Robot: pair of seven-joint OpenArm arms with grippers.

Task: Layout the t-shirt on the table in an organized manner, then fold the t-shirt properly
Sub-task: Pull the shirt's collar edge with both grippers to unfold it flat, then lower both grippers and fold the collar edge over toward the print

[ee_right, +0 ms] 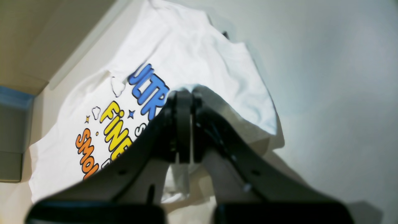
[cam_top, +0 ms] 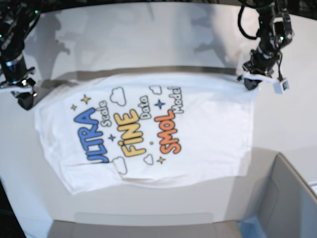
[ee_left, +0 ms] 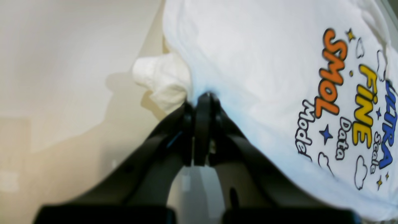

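Both sets of jaws pinch the t-shirt (cam_top: 148,124) at opposite edges, stretched over the surface (cam_top: 148,34); an uneven pull could skew it or slip the cloth free.

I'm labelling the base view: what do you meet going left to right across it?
right gripper → blue ULTRA lettering → yellow FINE → orange SMOL → left gripper → grey box

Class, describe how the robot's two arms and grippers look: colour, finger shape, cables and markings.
The left gripper and right gripper are matte black, each with two curved fingers tapering to flat tips. In the base view black cables loop along the arms; a small white tag hangs off the left arm.
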